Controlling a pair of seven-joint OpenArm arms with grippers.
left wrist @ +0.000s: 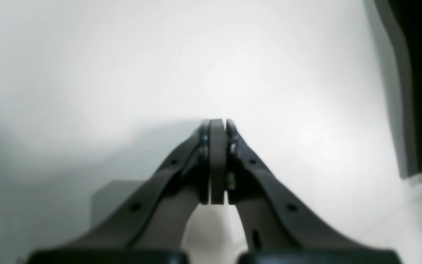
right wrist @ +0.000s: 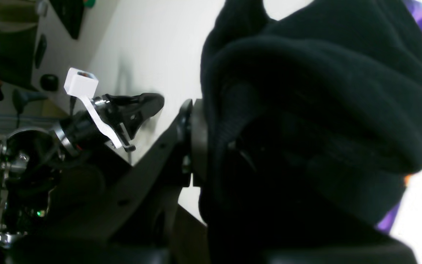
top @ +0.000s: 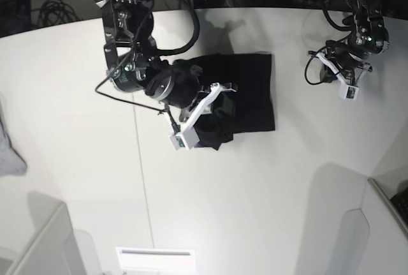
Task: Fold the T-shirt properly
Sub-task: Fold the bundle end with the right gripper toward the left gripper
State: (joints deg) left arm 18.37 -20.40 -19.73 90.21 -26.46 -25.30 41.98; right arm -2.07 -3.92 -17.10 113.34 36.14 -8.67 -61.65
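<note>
While right pincer (right wrist: 203, 146) clamps bunched edge, T-shirt (top: 245, 93) lies crosswise.

The right wrist view is filled on its right side by the T-shirt (right wrist: 317, 121), a thick bunch of black cloth with slivers of purple print at its upper and lower right edges. The right hand (right wrist: 211, 146) is clamped on this bunch; one dark finger pad (right wrist: 196, 143) presses against the cloth's left side, the other hidden by fabric. Behind lies the white worktop (right wrist: 152, 47). At left, the other arm's hand (right wrist: 148, 104) hangs over the worktop, well apart from the cloth.
</note>
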